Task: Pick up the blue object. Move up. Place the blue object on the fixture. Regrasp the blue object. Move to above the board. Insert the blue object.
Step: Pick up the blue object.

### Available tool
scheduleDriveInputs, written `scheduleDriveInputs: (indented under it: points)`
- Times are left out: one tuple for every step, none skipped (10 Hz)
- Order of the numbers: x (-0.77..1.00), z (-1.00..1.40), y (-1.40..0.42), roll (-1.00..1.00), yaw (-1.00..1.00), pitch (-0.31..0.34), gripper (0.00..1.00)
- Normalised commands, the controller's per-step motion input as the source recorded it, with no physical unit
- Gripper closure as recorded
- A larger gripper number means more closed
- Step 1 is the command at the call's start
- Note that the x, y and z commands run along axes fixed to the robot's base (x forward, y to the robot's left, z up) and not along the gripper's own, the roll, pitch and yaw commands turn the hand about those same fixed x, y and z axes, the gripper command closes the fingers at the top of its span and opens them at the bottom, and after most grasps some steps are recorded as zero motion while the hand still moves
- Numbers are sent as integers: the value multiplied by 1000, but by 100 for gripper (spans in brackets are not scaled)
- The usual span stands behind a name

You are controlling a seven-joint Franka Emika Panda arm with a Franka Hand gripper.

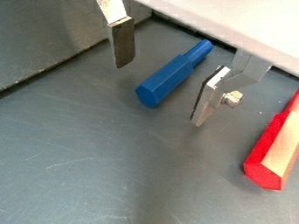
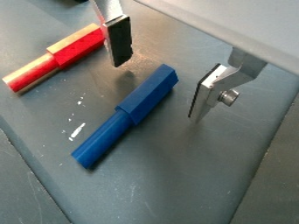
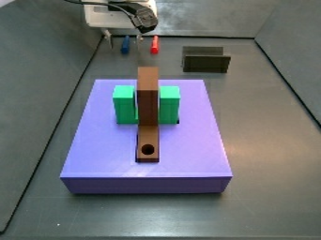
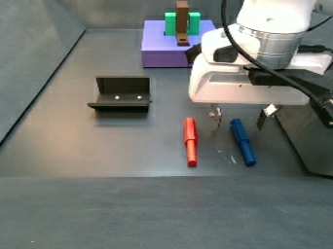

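The blue object lies on the floor between the hand's open fingers.

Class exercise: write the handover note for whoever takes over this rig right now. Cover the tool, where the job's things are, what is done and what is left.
Tool: open, low over the floor, fingers either side of the blue object, not gripping it.
Blue object: lying flat on the floor, beside the red peg.
Fixture: on the floor, nothing on it.
Board: green block and brown bar on it, the bar's hole unfilled.
Done: approach only.
Left: grasp, lift, place on fixture, regrasp, move above board, insert.
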Motion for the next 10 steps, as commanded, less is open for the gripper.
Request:
scheduleDriveInputs:
  points:
    - [-43, -414, 11, -109, 0, -209, 0]
    - [-49, -423, 20, -114, 0, -211, 0]
    - [-66, -454, 17, -111, 0, -217, 0]
    - [-57, -474, 17, -110, 0, -217, 0]
    - [-60, -494, 23, -109, 0, -219, 0]
    - [-57, -514, 31, -106, 0, -221, 0]
    - [-43, -543, 40, -103, 0, -220, 0]
    - [-6, -594, 34, -97, 0, -227, 0]
    - [0, -603, 34, -99, 0, -224, 0]
    - [0, -600, 31, -90, 0, -207, 0]
